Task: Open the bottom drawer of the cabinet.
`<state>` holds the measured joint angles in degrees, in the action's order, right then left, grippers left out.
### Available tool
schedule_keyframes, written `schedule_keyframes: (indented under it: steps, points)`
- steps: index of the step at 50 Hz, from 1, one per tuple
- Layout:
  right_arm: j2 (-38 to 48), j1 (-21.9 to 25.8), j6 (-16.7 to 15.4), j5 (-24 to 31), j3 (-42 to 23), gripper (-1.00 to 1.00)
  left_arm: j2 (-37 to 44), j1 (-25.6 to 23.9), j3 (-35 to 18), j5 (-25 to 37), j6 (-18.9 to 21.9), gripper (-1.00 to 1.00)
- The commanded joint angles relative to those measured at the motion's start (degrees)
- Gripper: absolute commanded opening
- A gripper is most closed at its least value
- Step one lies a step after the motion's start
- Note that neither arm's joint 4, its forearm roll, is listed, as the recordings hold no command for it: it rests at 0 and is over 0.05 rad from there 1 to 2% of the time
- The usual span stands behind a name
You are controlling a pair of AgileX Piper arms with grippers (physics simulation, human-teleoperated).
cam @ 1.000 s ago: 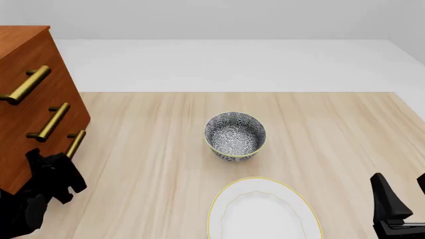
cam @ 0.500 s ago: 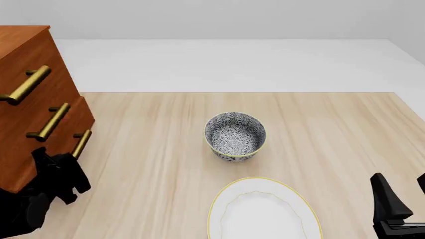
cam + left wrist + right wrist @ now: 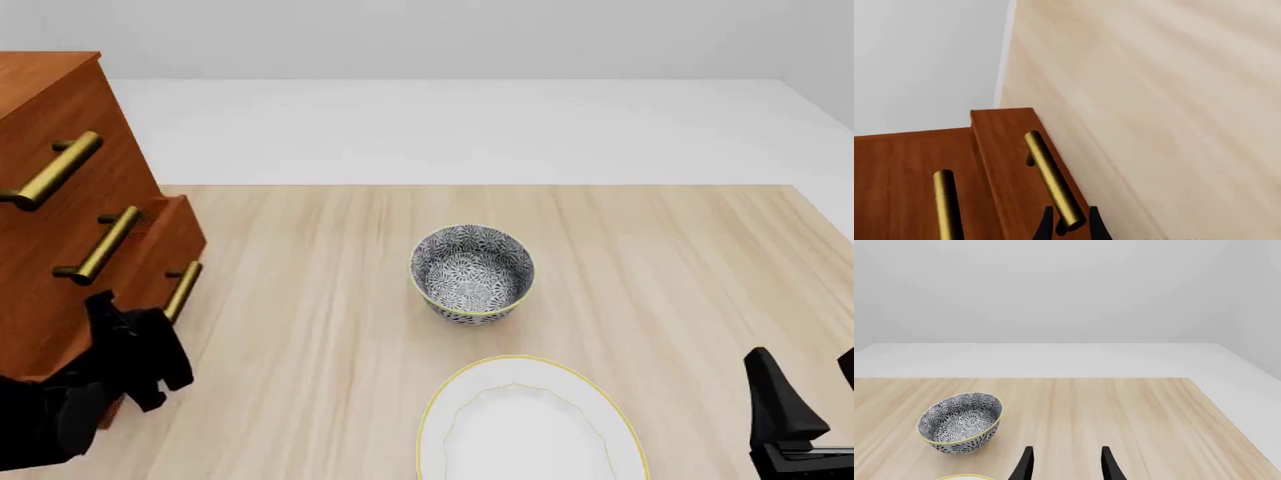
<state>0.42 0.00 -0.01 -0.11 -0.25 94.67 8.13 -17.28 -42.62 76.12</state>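
Your left pincer (image 3: pixel 1067 226) clamps the long brass handle (image 3: pixel 1053 178) of the flat-fronted wooden bottom drawer (image 3: pixel 160 262), jutting from the cabinet (image 3: pixel 54 160) at frame left; your right pincer (image 3: pixel 1066 463) gapes empty.

The cabinet (image 3: pixel 60 150) runs off the front view's left edge, so its full width and far side cannot be seen. The left arm covers the near end of the bottom drawer (image 3: pixel 167 245) and the lower tip of its handle (image 3: pixel 182 291) there. In the left wrist view only the tips of the left tool (image 3: pixel 1069 227) show, either side of that handle's end; whether they touch it cannot be told. The plate (image 3: pixel 531 425) is cut by the bottom edge. The right tool (image 3: pixel 1065 465) shows only two tips, its body out of frame.
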Motion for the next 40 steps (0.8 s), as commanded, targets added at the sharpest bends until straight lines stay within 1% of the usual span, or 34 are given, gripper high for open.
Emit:
schedule_keyframes:
  steps: [1, 12, 40]
  points:
    - [0.0, 0.0, 0.0, 0.0, 0.0, 1.0, -3.8, -2.1, 0.9, 0.1, 1.0, -1.0]
    - [0.0, 0.0, 0.0, 0.0, 0.0, 1.0, -5.4, -3.4, 0.9, 1.5, 0.7, -1.0]
    - [0.0, 0.0, 0.0, 0.0, 0.0, 1.0, -6.5, -6.2, -0.6, 4.2, 0.1, -1.0]
